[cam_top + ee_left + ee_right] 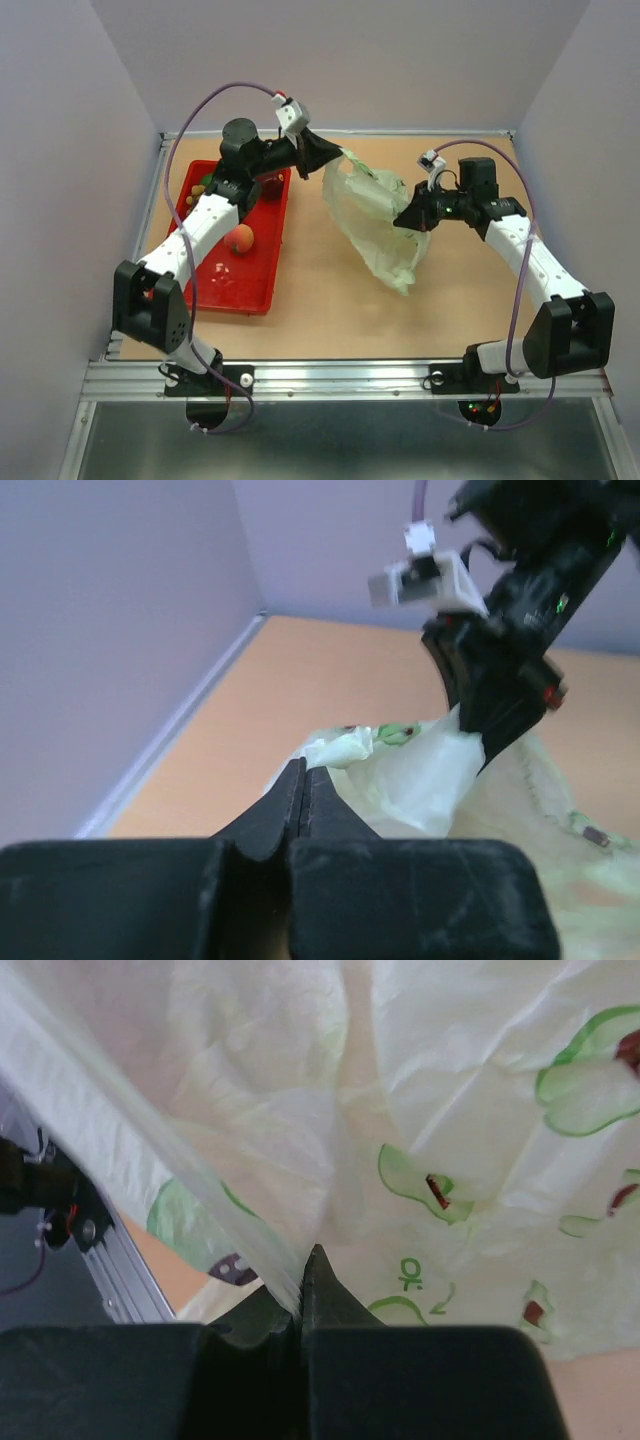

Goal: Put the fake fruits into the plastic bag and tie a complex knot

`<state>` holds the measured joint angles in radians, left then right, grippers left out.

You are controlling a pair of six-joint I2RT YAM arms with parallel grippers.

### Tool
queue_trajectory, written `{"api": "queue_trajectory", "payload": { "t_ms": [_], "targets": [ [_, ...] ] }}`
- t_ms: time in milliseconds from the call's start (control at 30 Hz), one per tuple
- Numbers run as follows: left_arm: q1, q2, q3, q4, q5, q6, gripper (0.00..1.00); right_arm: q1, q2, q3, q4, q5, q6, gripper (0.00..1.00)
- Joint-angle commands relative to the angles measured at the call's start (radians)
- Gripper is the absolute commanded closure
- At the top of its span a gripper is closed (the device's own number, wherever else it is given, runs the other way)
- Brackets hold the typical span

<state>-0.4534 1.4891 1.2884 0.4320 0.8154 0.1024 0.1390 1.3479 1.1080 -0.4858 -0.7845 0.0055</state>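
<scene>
The plastic bag (375,225) is a crinkly pale-green film with printed marks, and it hangs between both grippers above the table's middle. My left gripper (341,155) is shut on its upper-left handle strip; in the left wrist view the jaws (305,768) are pressed together at the bag's edge (345,748). My right gripper (404,221) is shut on the bag's right side, with a fold of film (270,1250) caught between its jaws (308,1256). The fake fruits lie in the red tray (250,285): a peach (239,238) and a yellow-green piece (203,183) partly hidden by my left arm.
The red tray sits at the left under my left arm. Pale walls enclose the table on three sides. A metal rail (330,375) runs along the near edge. Purple cables loop above both arms. The right arm (500,670) shows close ahead in the left wrist view.
</scene>
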Motion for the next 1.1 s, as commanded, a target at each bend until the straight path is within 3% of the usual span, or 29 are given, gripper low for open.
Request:
{"api": "queue_trajectory", "payload": {
  "t_ms": [0, 67, 200, 267, 300, 367, 400, 500, 533, 567, 600, 633, 667, 733, 800, 833, 900, 1033, 1067],
  "targets": [
    [0.119, 0.120, 0.042, 0.297, 0.231, -0.738, 1.00, 0.004, -0.036, -0.051, -0.042, 0.059, -0.257, 0.99],
    [0.148, 0.201, 0.026, 0.455, 0.222, -0.963, 1.00, 0.004, -0.049, -0.053, -0.050, 0.048, -0.311, 1.00],
    [0.170, 0.289, 0.060, 0.485, 0.192, -1.035, 1.00, 0.004, -0.029, 0.007, -0.083, 0.001, -0.305, 1.00],
    [0.174, 0.313, 0.081, 0.472, 0.195, -1.015, 0.88, 0.004, -0.017, 0.032, -0.089, -0.025, -0.245, 1.00],
    [0.174, 0.315, 0.109, 0.421, 0.199, -0.970, 0.72, 0.004, -0.001, 0.056, -0.086, -0.051, -0.216, 1.00],
    [0.183, 0.304, 0.150, 0.323, 0.202, -0.899, 0.57, 0.004, 0.035, 0.084, -0.086, -0.079, -0.098, 1.00],
    [0.188, 0.295, 0.158, 0.300, 0.205, -0.826, 0.40, 0.004, 0.049, 0.096, -0.086, -0.088, -0.052, 1.00],
    [0.229, 0.202, 0.152, 0.196, 0.205, -0.689, 0.27, 0.004, 0.077, 0.121, -0.057, -0.122, 0.138, 1.00],
    [0.243, 0.141, 0.143, 0.168, 0.202, -0.603, 0.18, 0.004, 0.085, 0.119, -0.007, -0.133, 0.187, 1.00],
    [0.258, 0.110, 0.131, 0.145, 0.202, -0.552, 0.17, 0.004, 0.086, 0.119, 0.016, -0.139, 0.273, 1.00],
    [0.287, 0.074, 0.102, 0.089, 0.203, -0.497, 0.08, 0.005, 0.088, 0.119, 0.039, -0.142, 0.313, 1.00],
    [0.295, 0.001, 0.091, 0.039, 0.196, -0.336, 0.07, 0.004, 0.097, 0.125, 0.076, -0.136, 0.382, 1.00],
    [0.301, -0.039, 0.082, -0.105, 0.177, -0.244, 0.07, 0.005, 0.102, 0.139, 0.088, -0.130, 0.411, 1.00],
    [0.303, -0.145, 0.037, -0.209, 0.177, -0.047, 0.05, 0.005, 0.111, 0.150, 0.116, -0.110, 0.494, 1.00],
    [0.295, -0.220, -0.065, -0.298, 0.217, 0.047, 0.06, 0.005, 0.115, 0.158, 0.136, -0.107, 0.534, 1.00],
    [0.268, -0.289, -0.101, -0.323, 0.238, 0.093, 0.06, 0.005, 0.120, 0.156, 0.157, -0.110, 0.572, 1.00],
    [0.199, -0.338, -0.156, -0.490, 0.208, 0.360, 0.06, 0.004, 0.125, 0.153, 0.174, -0.114, 0.597, 1.00],
    [-0.086, -0.378, -0.222, -0.619, -0.040, 0.632, 0.04, 0.004, 0.135, 0.133, 0.213, -0.121, 0.651, 1.00],
    [-0.087, -0.374, -0.231, -0.619, -0.083, 0.660, 0.04, 0.002, 0.135, 0.131, 0.219, -0.124, 0.656, 1.00]
  ]
}}
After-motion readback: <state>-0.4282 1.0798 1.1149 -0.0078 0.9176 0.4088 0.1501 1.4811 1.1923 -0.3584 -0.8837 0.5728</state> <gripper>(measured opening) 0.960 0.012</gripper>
